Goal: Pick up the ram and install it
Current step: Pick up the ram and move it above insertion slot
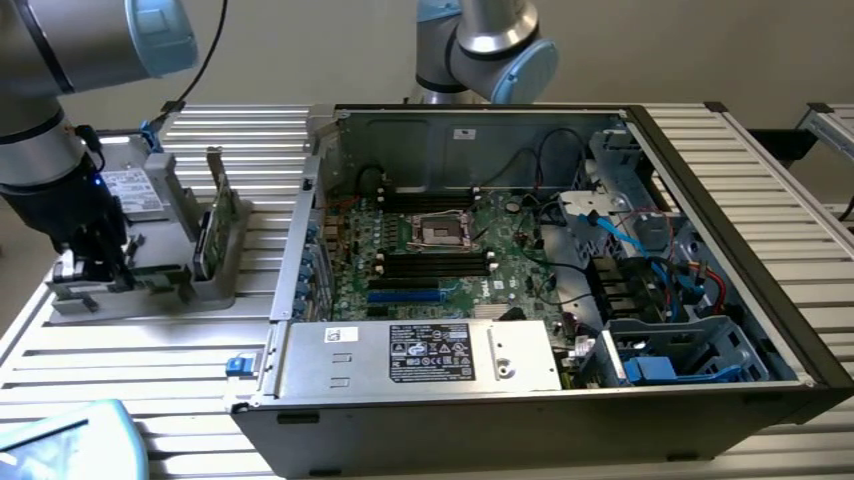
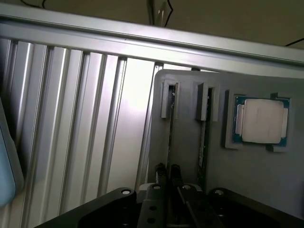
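Two thin green circuit-board sticks stand on edge in the slots of the grey plastic holder (image 2: 247, 185) on the ribbed aluminium table (image 2: 71, 133), well apart from the open black computer case (image 1: 534, 445). I take the one between the fingers as the ram (image 2: 169, 137). Its twin (image 2: 203, 137) sits just beside it, and the square silver processor chip (image 2: 262, 121) lies in a pocket beyond that. The black two-finger gripper (image 2: 168, 170) is down on the holder, jaws nearly closed, with the pads looking pressed to both flat faces of the ram at its upper edge. The ram is seated in its slots, not lifted. I can't tell how far along the stick the grip falls. My read on handling: very light and stiff lengthwise, but thin and brittle, so no twist or side load. The faces are smooth, so it could slip under a light pinch. Best hold is bare board along the top edge, clear of the chips and of the contact edge down in the holder. Black memory slots (image 1: 434, 262) show on the motherboard inside the case.
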